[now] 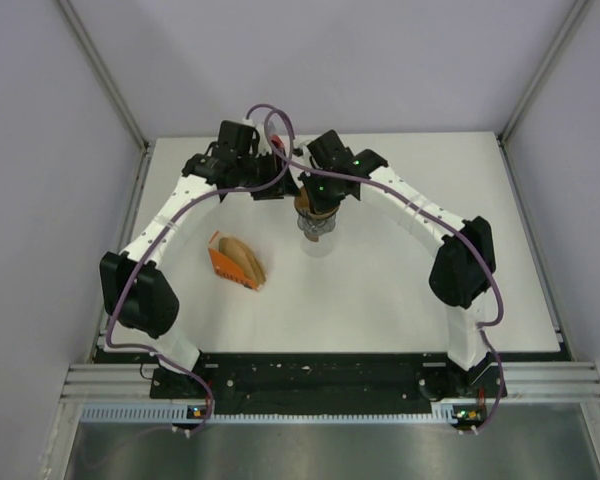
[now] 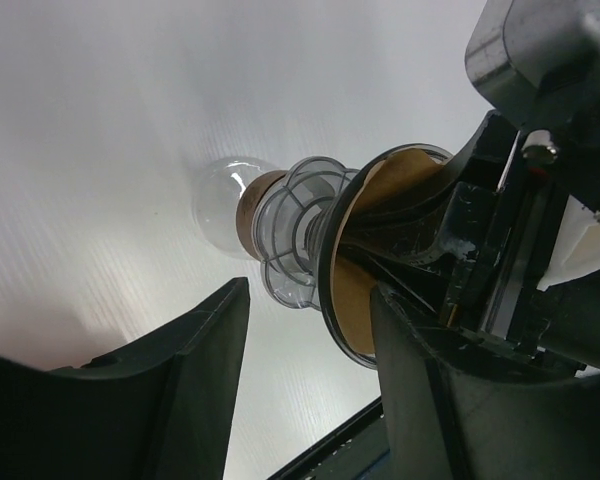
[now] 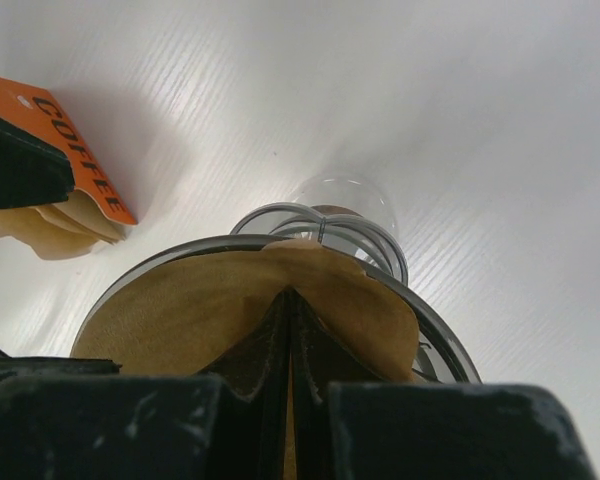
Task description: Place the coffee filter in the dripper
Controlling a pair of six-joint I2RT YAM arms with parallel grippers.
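Right tool (image 3: 288, 305) presses the filter (image 3: 170, 310) inside the dripper (image 3: 437, 337).

White matte table top (image 1: 380, 300) at centre, boxed in by pale lavender-grey wall panels (image 1: 330, 60) at 12, 9 and 3 o'clock. Silver aluminium posts (image 1: 102, 72) run diagonally in the corners at 11 and 1 o'clock. A ribbed aluminium rail (image 1: 560, 380) sits along the table's 6 o'clock edge with a brushed grey metal sheet (image 1: 330, 450) below it. Light is even and diffuse, with soft shadows and a mild sheen on the table in the wrist views.
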